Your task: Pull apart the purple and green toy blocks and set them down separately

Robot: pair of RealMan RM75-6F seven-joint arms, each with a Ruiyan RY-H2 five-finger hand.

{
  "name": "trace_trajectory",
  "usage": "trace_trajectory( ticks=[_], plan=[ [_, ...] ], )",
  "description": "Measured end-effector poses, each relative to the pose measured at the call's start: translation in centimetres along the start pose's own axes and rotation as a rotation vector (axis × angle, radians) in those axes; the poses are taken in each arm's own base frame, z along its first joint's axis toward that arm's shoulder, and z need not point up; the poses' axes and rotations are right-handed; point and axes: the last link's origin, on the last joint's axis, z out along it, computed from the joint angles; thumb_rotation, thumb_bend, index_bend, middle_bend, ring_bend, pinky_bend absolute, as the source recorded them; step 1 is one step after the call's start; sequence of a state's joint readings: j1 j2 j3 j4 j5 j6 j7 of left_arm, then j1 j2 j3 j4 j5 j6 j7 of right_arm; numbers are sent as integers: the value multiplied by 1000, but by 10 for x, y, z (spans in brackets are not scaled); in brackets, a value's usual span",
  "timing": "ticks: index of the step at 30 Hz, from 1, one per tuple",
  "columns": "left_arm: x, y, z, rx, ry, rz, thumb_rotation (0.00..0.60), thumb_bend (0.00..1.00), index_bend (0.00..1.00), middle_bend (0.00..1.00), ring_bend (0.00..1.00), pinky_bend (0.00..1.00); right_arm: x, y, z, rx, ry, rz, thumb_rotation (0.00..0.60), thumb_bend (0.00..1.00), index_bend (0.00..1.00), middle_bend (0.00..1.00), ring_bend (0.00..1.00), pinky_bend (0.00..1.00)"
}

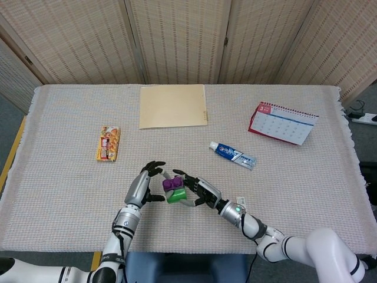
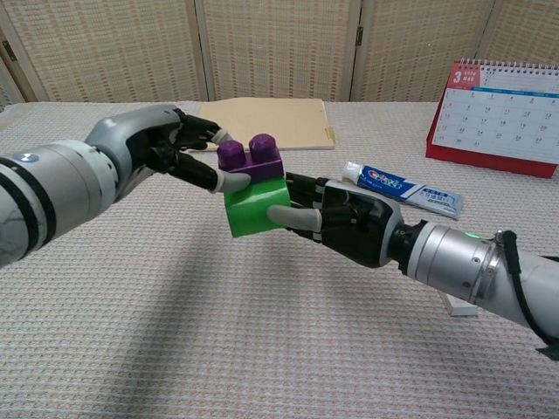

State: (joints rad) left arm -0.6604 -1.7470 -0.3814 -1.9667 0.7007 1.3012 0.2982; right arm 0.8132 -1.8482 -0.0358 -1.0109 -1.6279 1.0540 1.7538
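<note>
While the purple studded toy block [image 2: 251, 158] sits joined on top of the green toy block [image 2: 254, 206], the pair is held above the woven beige tabletop [image 2: 175, 332] between the two hands, near the front edge in the head view. The left hand [image 2: 166, 144] pinches the purple block, with one pale-tipped finger pressed against its near side and the other fingers [image 2: 203, 133] curled around behind its studs. The right hand [image 2: 345, 223] grips the green block from the opposite side: its thumb lies across the block's front face and its remaining fingers reach along the back, so the block is enclosed from the right. In the head view the same grip shows as the left hand [image 1: 143, 185] and right hand [image 1: 200, 191] meeting at the small purple-and-green pair [image 1: 174, 188], the wrists angled inward toward each other. The two blocks are still attached, with the purple one's studs pointing up.

Farther back on the tabletop lies a tan manila folder [image 1: 173, 105], flat and near the far edge. An orange snack packet [image 1: 108, 143] rests on the left side, well apart from the hands. A blue and white toothpaste tube [image 1: 232, 154] lies to the right of the hands, and a red-backed desk calendar [image 1: 282, 122] stands beyond it. A woven folding screen [image 1: 188, 35] closes off the background.
</note>
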Motion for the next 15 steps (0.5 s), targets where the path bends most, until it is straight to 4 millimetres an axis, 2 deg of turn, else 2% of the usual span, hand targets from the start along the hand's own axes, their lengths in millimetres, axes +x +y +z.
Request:
trace_trajectory(
  ticks=[4,11,15],
  plan=[
    [8,2,2,-12,26,1,600,606,767,207,0,0,5,2,-4,1,33,-38,600,364,759,42,0,0],
    [18,4,4,-25,54,-8,600,606,768,208,0,0,14,6,-12,-11,68,-45,600,365,769,47,0,0],
    [23,4,4,-35,67,-8,600,606,768,208,0,0,19,2,-16,-2,75,-64,600,364,769,47,0,0]
  ],
)
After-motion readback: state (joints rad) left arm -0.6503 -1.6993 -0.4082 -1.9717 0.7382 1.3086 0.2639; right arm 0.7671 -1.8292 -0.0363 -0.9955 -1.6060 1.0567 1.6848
